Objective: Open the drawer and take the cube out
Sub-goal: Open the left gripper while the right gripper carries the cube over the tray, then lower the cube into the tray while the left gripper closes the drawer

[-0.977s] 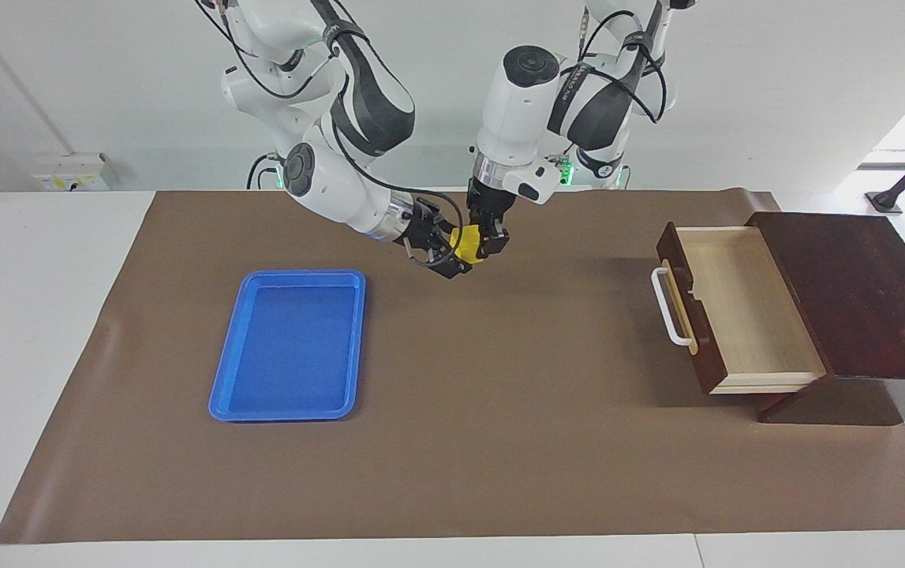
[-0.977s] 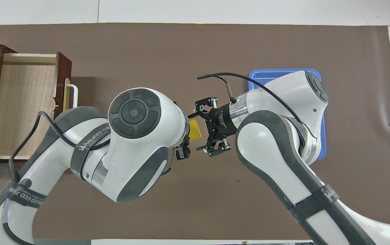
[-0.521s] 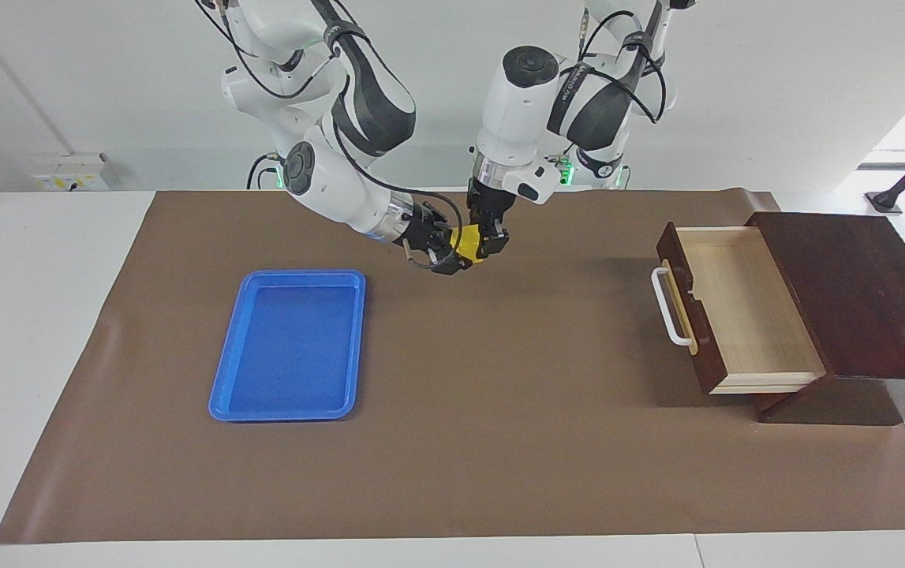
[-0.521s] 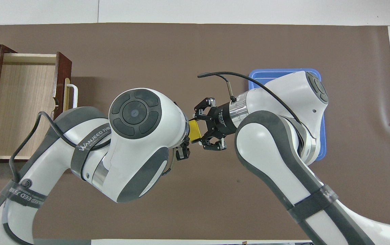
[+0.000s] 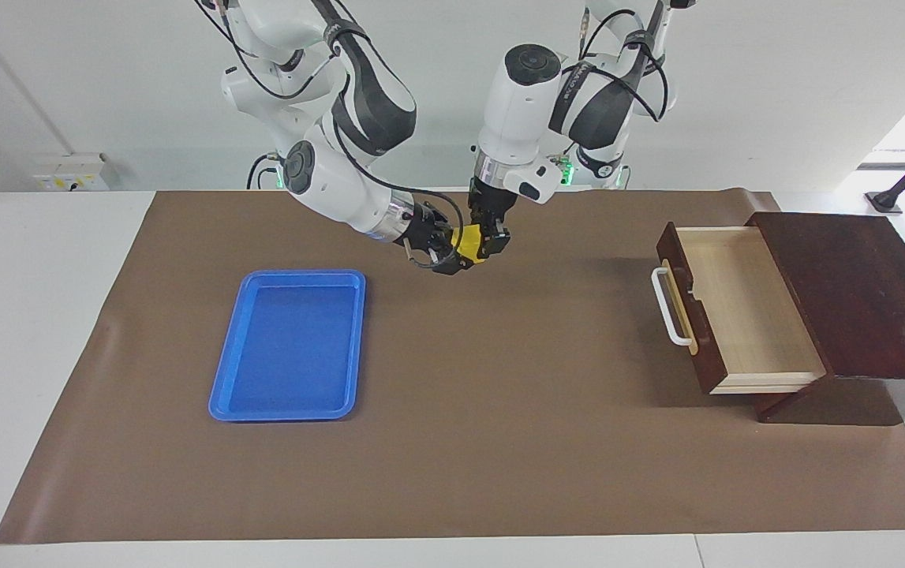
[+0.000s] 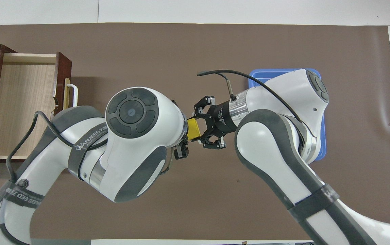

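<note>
Both claws met in the air over the mat between tray and drawer (image 5: 736,308). The right claw (image 5: 452,251) gripped the cube (image 5: 468,243); the left claw's (image 5: 491,243) state was unclear.

White arms (image 5: 527,102), grey joint bands, black cables, black claws.

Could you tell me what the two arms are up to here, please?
The two arms meet in mid-air over the brown mat, between the blue tray and the drawer, with the yellow cube between them. The right gripper is shut on the cube; the left gripper is also at it, in what looks like a handover. The drawer stands pulled open with nothing visible inside, and the tray is empty.
</note>
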`<act>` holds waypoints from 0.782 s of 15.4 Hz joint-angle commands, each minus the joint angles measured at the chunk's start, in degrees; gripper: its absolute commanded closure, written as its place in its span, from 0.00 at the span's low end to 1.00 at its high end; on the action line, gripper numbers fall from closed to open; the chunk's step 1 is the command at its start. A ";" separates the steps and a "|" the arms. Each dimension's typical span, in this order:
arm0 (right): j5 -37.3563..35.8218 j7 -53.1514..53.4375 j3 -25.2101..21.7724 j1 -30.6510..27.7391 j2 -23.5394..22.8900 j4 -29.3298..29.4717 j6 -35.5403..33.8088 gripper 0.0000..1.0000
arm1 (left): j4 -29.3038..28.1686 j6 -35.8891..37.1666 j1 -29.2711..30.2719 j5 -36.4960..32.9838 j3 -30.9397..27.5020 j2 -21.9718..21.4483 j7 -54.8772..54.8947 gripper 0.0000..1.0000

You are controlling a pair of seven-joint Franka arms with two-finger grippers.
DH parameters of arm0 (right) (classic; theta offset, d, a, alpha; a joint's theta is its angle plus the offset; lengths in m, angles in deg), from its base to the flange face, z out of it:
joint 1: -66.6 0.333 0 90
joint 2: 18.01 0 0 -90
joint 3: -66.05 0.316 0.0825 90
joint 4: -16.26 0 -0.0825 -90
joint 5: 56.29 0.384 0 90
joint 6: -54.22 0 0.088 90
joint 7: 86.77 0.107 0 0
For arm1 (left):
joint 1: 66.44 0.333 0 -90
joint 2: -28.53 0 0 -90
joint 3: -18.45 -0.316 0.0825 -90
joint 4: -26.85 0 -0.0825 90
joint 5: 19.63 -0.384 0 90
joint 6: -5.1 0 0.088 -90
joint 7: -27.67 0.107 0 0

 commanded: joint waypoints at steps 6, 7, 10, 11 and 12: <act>-1.01 0.49 -0.22 -7.65 -2.02 4.95 -5.30 1.00 | -5.05 2.03 12.46 -2.73 -0.74 -3.80 13.42 0.00; -1.28 -0.91 -0.22 -9.58 -2.19 4.95 -5.48 1.00 | -6.29 1.85 14.66 -3.51 -0.74 -3.89 17.64 0.00; -1.20 -4.95 -0.22 -14.95 -2.90 4.86 -4.51 1.00 | -8.23 -1.83 19.59 -8.86 -0.74 -3.02 22.77 0.00; -1.28 -6.10 -0.31 -15.83 -3.16 4.86 -3.73 1.00 | -8.49 -2.27 21.52 -10.10 -0.74 -2.84 24.09 0.00; -1.20 -6.46 -0.40 -17.32 -5.08 5.30 -3.29 1.00 | -9.02 -2.28 23.37 -10.20 -0.74 -2.92 27.14 0.00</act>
